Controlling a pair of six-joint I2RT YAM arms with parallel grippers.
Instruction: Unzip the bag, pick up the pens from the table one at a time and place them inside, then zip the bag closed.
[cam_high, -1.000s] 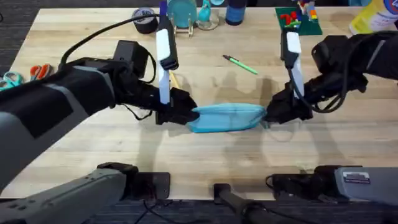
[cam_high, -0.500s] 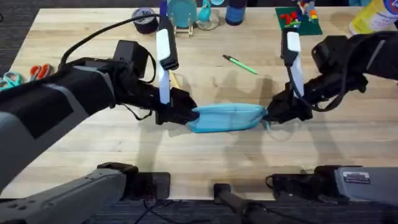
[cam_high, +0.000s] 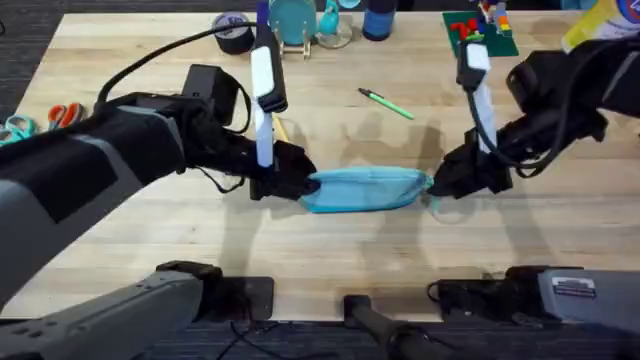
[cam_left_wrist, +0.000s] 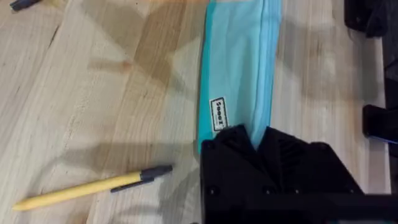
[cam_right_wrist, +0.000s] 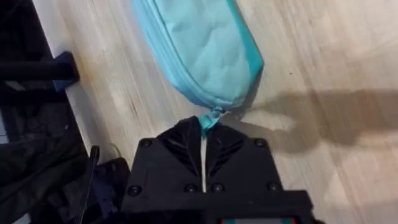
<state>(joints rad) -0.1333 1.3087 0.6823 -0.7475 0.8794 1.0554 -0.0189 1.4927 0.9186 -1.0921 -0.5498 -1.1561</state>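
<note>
Mid-table (cam_high: 150, 240): bag (cam_high: 365, 188) lies flat, left gripper (cam_high: 296, 181) clamped on one end, right gripper (cam_right_wrist: 204, 127) pinching the zipper pull (cam_right_wrist: 210, 117) at the other. Farther back: yellow pen (cam_left_wrist: 87, 187) beside left gripper, green pen (cam_high: 387, 104).

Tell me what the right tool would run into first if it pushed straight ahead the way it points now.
The bag. The right tool is shut on the zipper pull at the bag's end, so it would press straight into the fabric, and beyond that the table top.
</note>
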